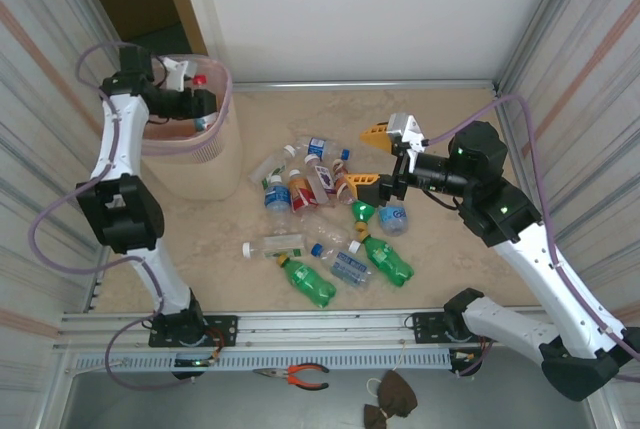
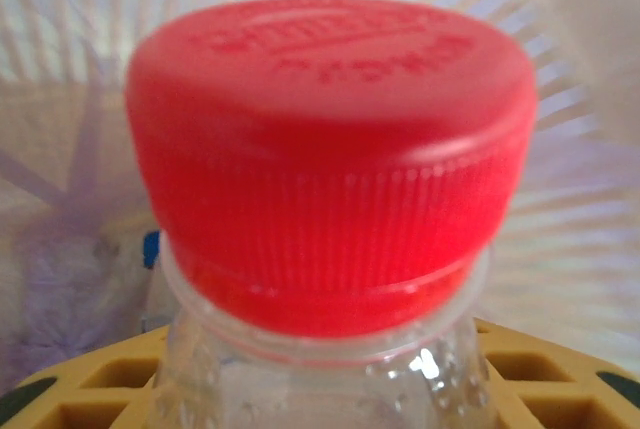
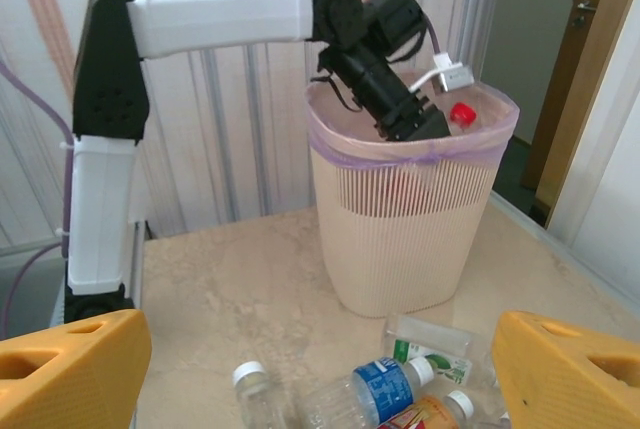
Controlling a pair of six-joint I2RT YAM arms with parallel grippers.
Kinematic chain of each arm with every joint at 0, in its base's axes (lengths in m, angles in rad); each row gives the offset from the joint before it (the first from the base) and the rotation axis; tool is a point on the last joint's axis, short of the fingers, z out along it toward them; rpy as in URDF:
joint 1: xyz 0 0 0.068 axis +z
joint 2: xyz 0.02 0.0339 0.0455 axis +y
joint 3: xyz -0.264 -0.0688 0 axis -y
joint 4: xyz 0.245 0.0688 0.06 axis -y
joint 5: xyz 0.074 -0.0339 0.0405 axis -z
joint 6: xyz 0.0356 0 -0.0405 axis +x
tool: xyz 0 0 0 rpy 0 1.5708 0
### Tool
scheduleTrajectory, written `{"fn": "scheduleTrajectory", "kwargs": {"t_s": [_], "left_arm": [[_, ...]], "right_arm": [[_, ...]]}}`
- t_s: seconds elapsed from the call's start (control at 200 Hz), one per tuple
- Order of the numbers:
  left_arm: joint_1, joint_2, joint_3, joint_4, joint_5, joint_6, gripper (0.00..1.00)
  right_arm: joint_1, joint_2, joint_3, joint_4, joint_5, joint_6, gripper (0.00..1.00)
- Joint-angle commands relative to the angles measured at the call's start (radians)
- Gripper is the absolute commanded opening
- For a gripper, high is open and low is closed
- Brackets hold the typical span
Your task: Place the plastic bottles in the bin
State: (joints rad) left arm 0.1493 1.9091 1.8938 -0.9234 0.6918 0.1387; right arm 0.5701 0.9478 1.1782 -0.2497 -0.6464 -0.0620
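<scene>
Risk: left gripper [image 1: 190,104] clamps red-capped bottle [image 2: 330,159] near bin [image 1: 200,174] rim, right gripper [image 1: 368,157] gaping over loose bottles [image 1: 320,219]; off-centre release could bounce it out
</scene>
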Motion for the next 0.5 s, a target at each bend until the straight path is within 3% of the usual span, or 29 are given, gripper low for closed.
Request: {"fn": "scheduleTrajectory", "kwargs": {"t_s": [0.0, 0.496], "left_arm": [[-0.027, 0.048, -0.014, -0.047, 0.054, 0.045, 0.51], [-0.076, 0.273, -0.013, -0.11, -0.154, 0.105, 0.54]], "right_arm": [[0.001, -0.004, -0.005, -0.002, 0.013, -0.016, 0.87], [0.0, -0.006, 0.0, -0.007, 0.013, -0.016, 0.87]]}}
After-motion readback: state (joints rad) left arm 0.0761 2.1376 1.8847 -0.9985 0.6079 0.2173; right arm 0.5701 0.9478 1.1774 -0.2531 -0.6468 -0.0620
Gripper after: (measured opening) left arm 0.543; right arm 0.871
